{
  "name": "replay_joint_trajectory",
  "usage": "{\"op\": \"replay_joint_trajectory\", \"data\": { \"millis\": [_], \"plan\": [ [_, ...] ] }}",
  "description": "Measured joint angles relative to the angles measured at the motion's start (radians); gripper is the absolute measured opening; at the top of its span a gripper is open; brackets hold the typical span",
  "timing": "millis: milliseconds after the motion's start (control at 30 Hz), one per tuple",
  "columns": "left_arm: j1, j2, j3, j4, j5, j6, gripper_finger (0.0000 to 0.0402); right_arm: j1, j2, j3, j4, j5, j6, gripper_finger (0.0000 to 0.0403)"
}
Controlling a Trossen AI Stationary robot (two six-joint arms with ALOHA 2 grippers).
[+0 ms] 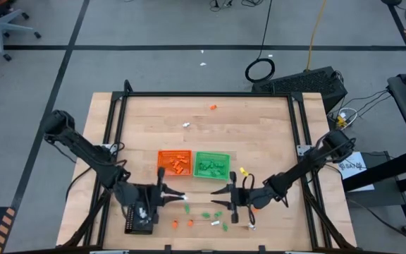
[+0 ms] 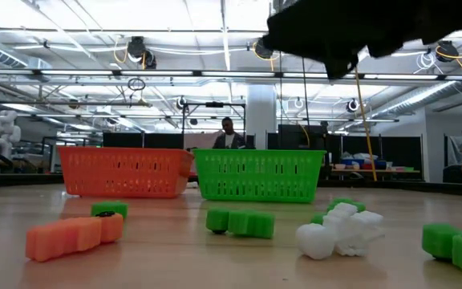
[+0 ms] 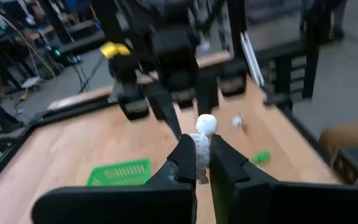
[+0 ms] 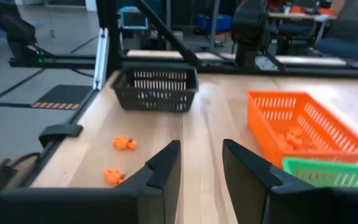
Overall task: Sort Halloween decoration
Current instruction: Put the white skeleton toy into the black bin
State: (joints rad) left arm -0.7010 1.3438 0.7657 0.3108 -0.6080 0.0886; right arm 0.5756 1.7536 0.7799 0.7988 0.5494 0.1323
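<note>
Small orange, green and white trinkets lie near the table's front edge: orange ones (image 1: 175, 224), green ones (image 1: 217, 214) and a white one (image 2: 339, 233). My left gripper (image 1: 177, 195) hovers right of the black tray (image 1: 139, 219), shut on a white trinket (image 3: 204, 134). My right gripper (image 1: 224, 190) faces it from the right, open (image 4: 201, 165), with nothing between its fingers. The orange tray (image 1: 174, 161) and the green tray (image 1: 211, 164) stand side by side beyond both grippers, each with trinkets inside. My left gripper pinches the white trinket's lower body (image 3: 201, 150) between its two fingertips. The fingers lie nearly level and point toward the table's right. The trinket's round head (image 3: 206, 123) sticks out past the fingertips, and the trinket is held clear of the table.
A yellow piece (image 1: 243, 170) is part of my right gripper. An orange trinket (image 1: 213, 107) and a white one (image 1: 187, 125) lie far back on the table. Black frame rails (image 1: 118, 120) run along the table's sides. People show in the room behind the table (image 2: 229, 132).
</note>
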Motion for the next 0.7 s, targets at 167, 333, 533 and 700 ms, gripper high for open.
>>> {"op": "replay_joint_trajectory", "data": {
  "millis": [167,333,533,700],
  "plan": [
    [0.0,-0.007,-0.12,0.283,-0.003,0.068,0.0009,0.002,0.038,0.0,0.004,0.006,0.03,0.0102],
    [0.0,-0.007,-0.242,0.577,0.001,0.13,0.0009,0.002,0.044,0.0,0.031,0.005,0.027,0.0102],
    [0.0,-0.007,-0.36,0.857,0.009,0.133,0.0009,0.001,0.044,0.0,0.055,0.005,-0.017,0.0102],
    [0.0,-0.007,-0.419,1.003,0.069,0.128,0.0009,-0.002,0.044,0.0,0.059,0.005,-0.039,0.0102]
  ]
}}
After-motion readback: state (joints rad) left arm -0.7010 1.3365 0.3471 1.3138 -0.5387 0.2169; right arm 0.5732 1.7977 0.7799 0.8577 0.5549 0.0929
